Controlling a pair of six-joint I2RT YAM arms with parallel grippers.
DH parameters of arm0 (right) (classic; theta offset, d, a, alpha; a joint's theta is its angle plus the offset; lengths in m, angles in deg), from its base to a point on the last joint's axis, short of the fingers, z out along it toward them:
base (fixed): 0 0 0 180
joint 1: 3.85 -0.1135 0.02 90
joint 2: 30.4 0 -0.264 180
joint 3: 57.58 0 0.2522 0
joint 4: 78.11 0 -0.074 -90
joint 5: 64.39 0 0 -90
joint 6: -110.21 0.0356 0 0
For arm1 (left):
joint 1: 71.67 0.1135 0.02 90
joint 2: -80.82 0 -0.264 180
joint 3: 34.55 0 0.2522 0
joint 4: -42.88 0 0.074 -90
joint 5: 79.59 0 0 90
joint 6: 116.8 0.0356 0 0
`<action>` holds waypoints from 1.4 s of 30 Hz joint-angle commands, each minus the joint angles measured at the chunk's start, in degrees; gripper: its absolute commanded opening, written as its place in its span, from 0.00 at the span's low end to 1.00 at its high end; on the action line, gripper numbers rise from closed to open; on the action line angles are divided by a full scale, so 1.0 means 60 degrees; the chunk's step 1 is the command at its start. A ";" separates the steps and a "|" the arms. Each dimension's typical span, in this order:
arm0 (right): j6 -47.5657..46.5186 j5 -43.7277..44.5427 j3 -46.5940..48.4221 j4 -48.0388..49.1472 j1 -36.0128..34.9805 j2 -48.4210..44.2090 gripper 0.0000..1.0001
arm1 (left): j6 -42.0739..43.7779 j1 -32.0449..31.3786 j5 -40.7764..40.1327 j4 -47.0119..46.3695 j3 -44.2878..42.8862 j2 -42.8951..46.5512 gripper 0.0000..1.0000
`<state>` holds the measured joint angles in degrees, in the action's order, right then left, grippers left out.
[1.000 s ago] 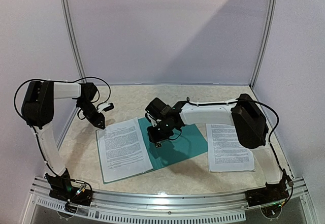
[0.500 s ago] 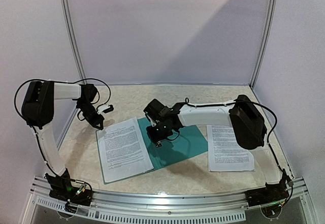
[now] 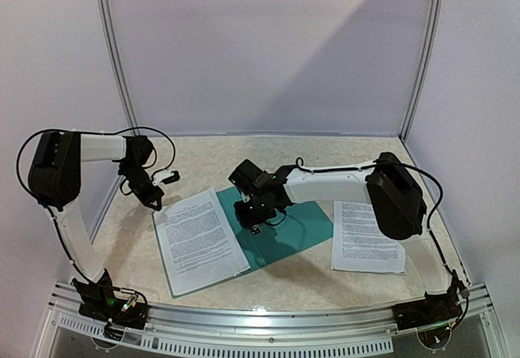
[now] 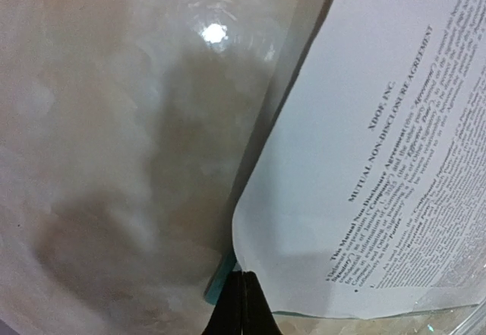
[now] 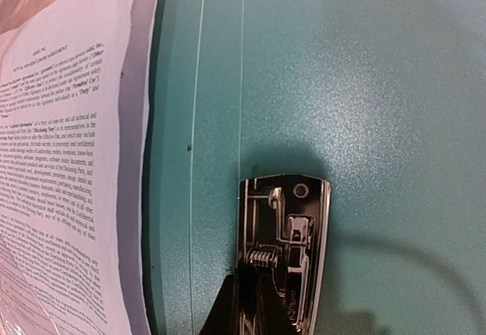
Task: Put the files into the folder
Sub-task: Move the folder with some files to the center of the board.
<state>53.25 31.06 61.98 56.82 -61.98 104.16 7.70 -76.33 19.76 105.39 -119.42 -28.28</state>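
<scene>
Open folder (image 3: 296, 226), one sheet (image 3: 199, 240) inside

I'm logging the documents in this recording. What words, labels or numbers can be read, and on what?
"XDOE, INC." heads the white printed paper sheet lying on the flat teal-green folder.
"MUTUAL NON-DISCLOSURE AGREEMENT" is the title below it, same sheet.
Body paragraphs on that sheet: too small to read.
Second white sheet beside the folder: print too small.
Silver metal clip: no readable marking.
</scene>
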 commanded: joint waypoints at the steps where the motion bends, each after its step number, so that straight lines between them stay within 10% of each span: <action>1: 0.0259 0.0322 -0.0246 -0.0185 -0.0024 0.0464 0.05 | 0.0333 -0.0086 -0.0298 0.0164 0.0413 0.0670 0.00; 42: 0.1120 0.0551 -0.0277 0.0612 0.0135 0.0385 0.05 | 0.0738 -0.0526 -0.1275 -0.0345 -0.0172 0.0103 0.09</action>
<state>59.42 33.99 61.76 60.64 -61.98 104.84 11.02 -78.94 14.25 103.75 -118.39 -26.57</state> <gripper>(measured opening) 0.062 0.024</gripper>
